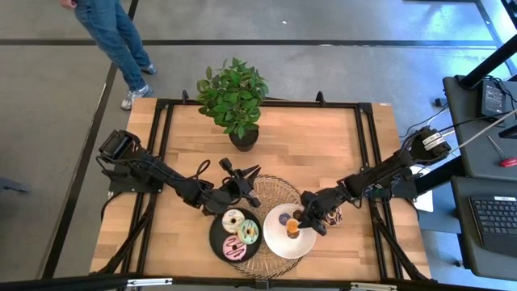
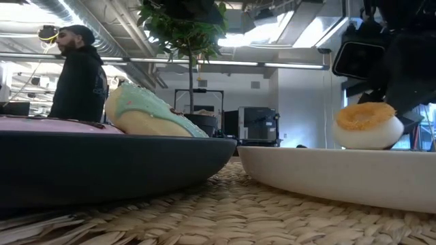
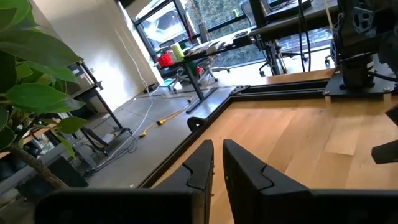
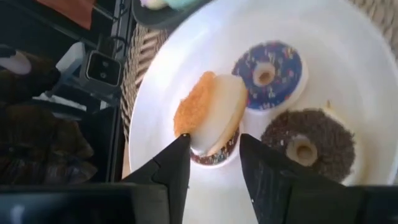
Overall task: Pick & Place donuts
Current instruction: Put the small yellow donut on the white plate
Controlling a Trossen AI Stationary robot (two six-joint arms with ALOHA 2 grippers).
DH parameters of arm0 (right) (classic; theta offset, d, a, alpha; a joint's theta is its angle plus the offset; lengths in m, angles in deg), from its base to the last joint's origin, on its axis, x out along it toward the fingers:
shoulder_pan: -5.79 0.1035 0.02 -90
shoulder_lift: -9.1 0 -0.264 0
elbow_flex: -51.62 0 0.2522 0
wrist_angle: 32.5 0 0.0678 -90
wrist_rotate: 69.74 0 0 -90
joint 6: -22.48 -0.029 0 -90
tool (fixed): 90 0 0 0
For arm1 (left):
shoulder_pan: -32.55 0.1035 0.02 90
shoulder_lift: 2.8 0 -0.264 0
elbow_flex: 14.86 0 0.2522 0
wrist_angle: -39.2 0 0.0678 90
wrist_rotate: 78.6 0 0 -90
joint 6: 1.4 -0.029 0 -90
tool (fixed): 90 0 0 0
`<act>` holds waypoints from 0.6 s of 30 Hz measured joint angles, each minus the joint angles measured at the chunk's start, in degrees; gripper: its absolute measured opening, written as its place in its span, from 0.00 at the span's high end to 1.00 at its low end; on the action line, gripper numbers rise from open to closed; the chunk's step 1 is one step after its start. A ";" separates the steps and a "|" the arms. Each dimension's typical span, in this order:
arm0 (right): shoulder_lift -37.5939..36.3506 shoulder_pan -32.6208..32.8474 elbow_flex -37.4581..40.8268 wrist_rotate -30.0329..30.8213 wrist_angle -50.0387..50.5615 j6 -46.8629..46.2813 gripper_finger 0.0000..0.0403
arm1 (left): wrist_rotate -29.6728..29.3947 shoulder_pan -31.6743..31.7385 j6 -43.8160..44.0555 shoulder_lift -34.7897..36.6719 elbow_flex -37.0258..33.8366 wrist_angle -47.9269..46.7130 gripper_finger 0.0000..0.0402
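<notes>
Orange donut point(image 4: 208, 112) stands tilted on edge on the white plate point(image 4: 348, 37), leaning on a dark-iced donut point(image 4: 214, 155) beneath it; the right gripper point(image 4: 214, 163) sits just over it, fingers parted to either side of the orange donut's lower edge, not visibly clamping it; in the low view the orange donut point(image 2: 368, 124) shows propped up above the white plate's rim point(image 2: 340, 173), dark gripper parts right behind it.

Same plate holds a purple donut point(image 4: 270, 73) with sprinkles, lying flat, just beside the orange one, and a chocolate donut point(image 4: 308, 144) with sprinkles, flat, next to the purple.

Black plate point(image 1: 216, 241) touches or nearly touches the white plate point(image 1: 275, 242) on its left side; on it three donuts close together: cream-white point(image 1: 233, 220), mint point(image 1: 249, 232), pink point(image 1: 233, 248); low view shows the mint donut point(image 2: 146, 112) leaning up above the black rim point(image 2: 102, 160), pink icing point(image 2: 48, 124) flat beside it.

Both plates rest on a round woven mat point(image 1: 279, 187) on the table point(image 1: 323, 137).

Left gripper point(image 3: 216, 173) hovers over the mat's far edge, near the black plate, holding nothing, fingers almost together with a narrow gap.

Potted plant point(image 1: 234, 99) stands at the table's far side; a person point(image 1: 117, 36) stands on the floor beyond the far left corner.
</notes>
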 joint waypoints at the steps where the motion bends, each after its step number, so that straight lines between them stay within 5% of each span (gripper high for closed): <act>1: 0.00 -0.14 0.00 -0.71 0.38 -0.13 0.65 | 0.00 0.00 0.02 0.00 0.00 0.00 0.92; 18: -0.07 -0.58 0.00 -2.18 1.16 -2.99 0.66 | 4.37 0.04 0.04 0.00 0.00 0.00 0.92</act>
